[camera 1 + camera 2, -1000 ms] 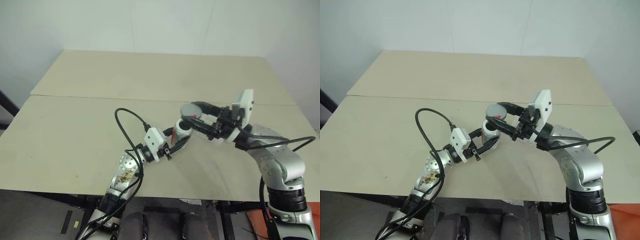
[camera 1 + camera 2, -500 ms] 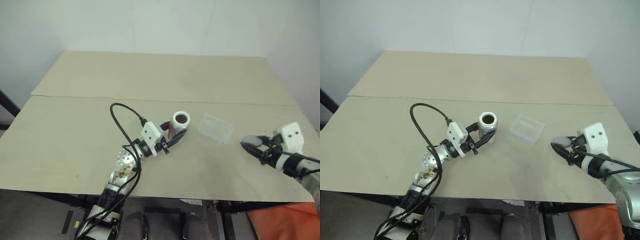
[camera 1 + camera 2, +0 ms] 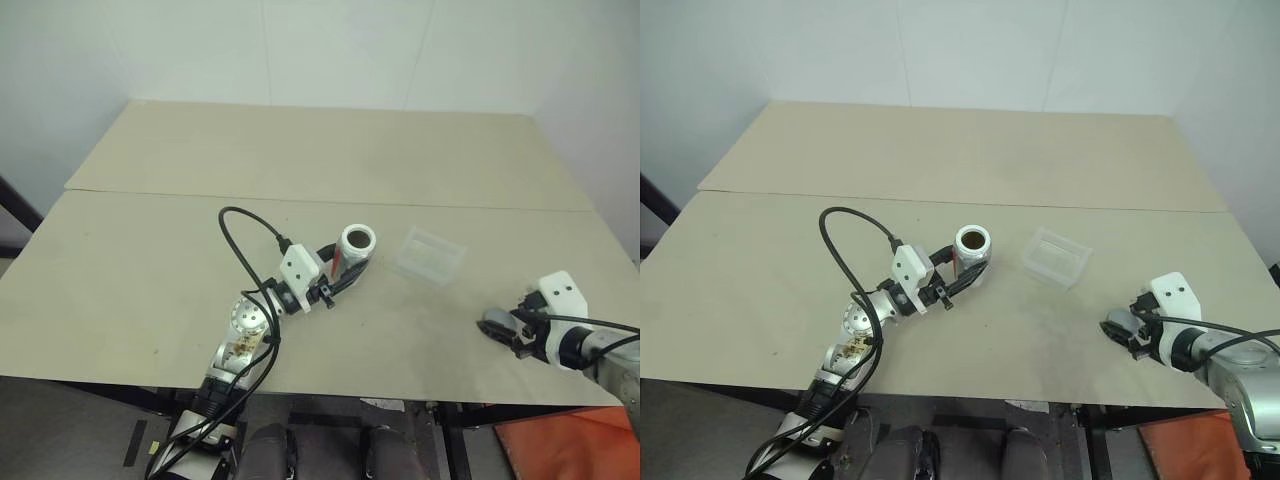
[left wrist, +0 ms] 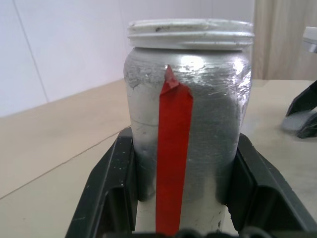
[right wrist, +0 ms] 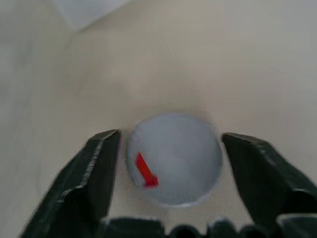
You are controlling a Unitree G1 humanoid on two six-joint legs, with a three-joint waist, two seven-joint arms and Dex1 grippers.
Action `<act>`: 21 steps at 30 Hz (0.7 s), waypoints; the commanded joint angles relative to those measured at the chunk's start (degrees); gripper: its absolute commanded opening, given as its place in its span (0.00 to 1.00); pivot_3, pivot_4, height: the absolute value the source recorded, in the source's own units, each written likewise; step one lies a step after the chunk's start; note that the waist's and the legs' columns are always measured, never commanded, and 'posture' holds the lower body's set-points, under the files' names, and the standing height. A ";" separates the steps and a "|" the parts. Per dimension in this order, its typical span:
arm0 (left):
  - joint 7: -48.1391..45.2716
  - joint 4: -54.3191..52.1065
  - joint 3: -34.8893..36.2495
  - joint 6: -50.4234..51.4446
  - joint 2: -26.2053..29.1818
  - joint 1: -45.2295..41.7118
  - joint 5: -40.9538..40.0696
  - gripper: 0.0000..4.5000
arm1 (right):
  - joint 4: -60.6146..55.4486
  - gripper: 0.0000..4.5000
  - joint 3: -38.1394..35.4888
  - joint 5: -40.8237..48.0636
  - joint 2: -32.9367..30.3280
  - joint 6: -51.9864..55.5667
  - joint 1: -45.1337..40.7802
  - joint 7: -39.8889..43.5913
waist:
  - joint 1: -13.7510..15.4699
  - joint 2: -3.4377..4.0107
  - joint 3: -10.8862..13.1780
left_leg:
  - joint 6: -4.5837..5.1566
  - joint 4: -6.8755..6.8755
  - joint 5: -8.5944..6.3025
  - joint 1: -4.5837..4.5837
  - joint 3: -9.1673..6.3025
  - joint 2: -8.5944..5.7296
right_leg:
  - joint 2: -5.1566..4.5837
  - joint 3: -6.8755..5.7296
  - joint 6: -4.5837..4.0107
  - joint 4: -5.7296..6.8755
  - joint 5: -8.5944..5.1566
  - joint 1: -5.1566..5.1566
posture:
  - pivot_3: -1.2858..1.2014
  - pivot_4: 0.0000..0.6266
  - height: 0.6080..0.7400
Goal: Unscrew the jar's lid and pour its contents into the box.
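The left gripper [image 4: 176, 218] is clamped on the jar [image 4: 185, 124], pads low on its foil-wrapped sides, holding it upright and open-mouthed above the table [image 3: 150, 260]. It looks rigid and light, but the foil may be slick, so a low, firm hold seems wise for tipping. The right gripper [image 5: 171, 168] is spread, its fingers clear of the lid [image 5: 173, 158] lying flat between them. The box [image 3: 432, 255] sits between the arms, just beside the jar.

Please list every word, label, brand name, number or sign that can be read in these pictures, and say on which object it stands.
There is no readable text.
The jar bears only a plain red stripe, without letters.
The lid bears only a small red mark, not a letter or number.
The box is clear plastic without print.
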 commanded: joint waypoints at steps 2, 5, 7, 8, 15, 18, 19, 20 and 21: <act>1.22 2.03 -0.24 -0.95 -0.56 -2.66 1.31 0.43 | -3.34 1.00 -5.33 0.79 -1.53 0.53 -0.55 0.49 | -0.10 0.00 0.00 | 0.02 0.00 -0.01 0.01 0.00 0.00 | 0.00 0.00 0.00 0.01 0.00 0.00 | 0.52 0.24 1.00; 1.65 6.08 -0.69 -1.32 -0.99 -6.88 3.18 0.43 | -6.45 1.00 -6.97 -0.12 -1.11 0.73 -1.21 -1.58 | 0.01 0.00 0.00 | 0.02 0.00 -0.01 0.00 -0.01 0.00 | 0.00 0.00 0.01 0.02 0.00 -0.01 | 0.52 0.24 1.00; 1.91 10.32 -1.41 -0.45 -1.16 -11.39 5.15 0.43 | -8.90 1.00 -8.39 -0.05 -0.96 0.52 -0.98 -1.90 | 0.22 -0.01 0.01 | 0.03 0.02 0.00 -0.04 -0.01 -0.02 | 0.00 -0.01 0.04 0.00 0.02 -0.01 | 0.52 0.24 1.00; 2.09 12.12 -1.63 -0.72 -1.05 -12.94 6.07 0.43 | -9.89 1.00 -8.67 0.01 -0.86 0.32 -0.78 -1.91 | 0.27 -0.01 0.00 | 0.03 0.01 0.01 -0.07 -0.02 -0.04 | 0.00 -0.02 0.08 -0.03 0.04 -0.01 | 0.52 0.24 1.00; 10.12 40.46 -9.19 -12.55 -1.25 -35.51 22.32 0.43 | -16.07 1.00 -10.58 -0.47 3.08 -1.21 -0.22 -5.25 | 0.94 -0.05 0.03 | 0.03 0.04 0.03 -0.24 -0.01 -0.10 | 0.00 -0.05 0.15 -0.10 0.07 -0.08 | 0.52 0.24 1.00; 19.46 53.18 -14.35 -17.43 -3.00 -45.94 31.36 0.43 | -19.54 1.00 -11.37 -0.24 4.64 -2.31 1.75 -5.23 | 1.43 -0.12 0.07 | 0.02 0.05 0.04 -0.32 0.01 -0.12 | -0.01 -0.08 0.18 -0.13 0.08 -0.12 | 0.52 0.24 1.00; 23.55 56.50 -16.68 -18.15 -3.47 -49.09 34.87 0.43 | -20.72 1.00 -11.64 -0.14 5.40 -2.47 2.17 -5.65 | 1.54 -0.15 0.09 | 0.03 0.06 0.03 -0.33 0.01 -0.13 | -0.01 -0.08 0.18 -0.14 0.08 -0.14 | 0.52 0.24 1.00; 28.36 59.16 -20.13 -18.91 -3.49 -51.93 39.49 0.43 | -21.76 1.00 -12.02 0.25 6.13 -2.34 2.49 -5.95 | 1.57 -0.19 0.11 | 0.05 0.06 0.02 -0.36 0.00 -0.14 | -0.01 -0.10 0.19 -0.16 0.08 -0.13 | 0.52 0.24 1.00; 31.81 61.14 -22.55 -19.54 -3.53 -53.85 42.77 0.43 | -22.45 1.00 -12.28 0.47 6.65 -2.27 2.70 -6.12 | 1.54 -0.20 0.11 | 0.07 0.07 0.01 -0.38 0.00 -0.14 | -0.02 -0.11 0.20 -0.16 0.08 -0.13 | 0.52 0.24 1.00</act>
